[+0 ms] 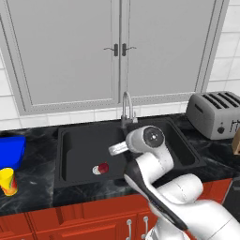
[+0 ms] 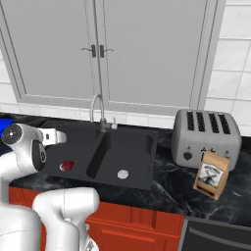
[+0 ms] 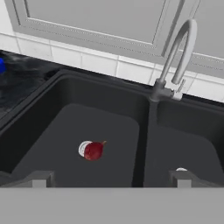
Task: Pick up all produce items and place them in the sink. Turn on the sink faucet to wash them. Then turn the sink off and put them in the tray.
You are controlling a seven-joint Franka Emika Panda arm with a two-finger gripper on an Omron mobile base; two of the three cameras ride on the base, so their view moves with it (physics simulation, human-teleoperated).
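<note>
A small dark-red produce item [image 3: 93,151] lies in the left basin of the black sink [image 3: 105,118], resting against the silver drain. It is also in the left base view [image 1: 102,168] and the right base view [image 2: 67,165]. My gripper [image 3: 111,179] hangs above the sink's front, near the divider, open with nothing between its fingertips [image 3: 39,178]. The grey gooseneck sink faucet [image 3: 177,52] stands behind the divider [image 1: 126,105], and no water runs from it. The blue tray [image 1: 11,150] sits on the counter left of the sink.
A yellow cup with an orange band [image 1: 8,181] stands in front of the tray. A silver toaster [image 2: 207,133] and a brown coffee bag [image 2: 212,174] are on the counter to the right. Grey wall cabinets [image 1: 117,47] hang above the faucet.
</note>
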